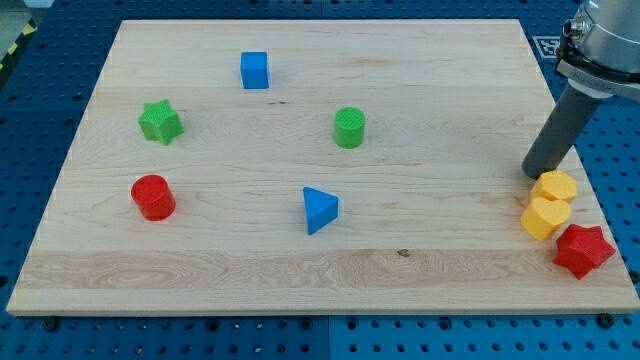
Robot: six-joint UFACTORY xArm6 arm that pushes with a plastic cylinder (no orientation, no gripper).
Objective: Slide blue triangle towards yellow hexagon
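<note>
The blue triangle [319,210] lies on the wooden board [300,270] a little below its middle. The yellow hexagon [555,187] sits near the board's right edge, with a second yellow block [545,218] touching it just below. My tip [537,174] rests at the right side, just left of and above the yellow hexagon, close to or touching it. The tip is far to the right of the blue triangle.
A blue cube [255,70] is at the upper left middle. A green star [160,122] and a red cylinder [153,197] are at the left. A green cylinder [349,128] is near the middle. A red star [583,250] is at the lower right corner.
</note>
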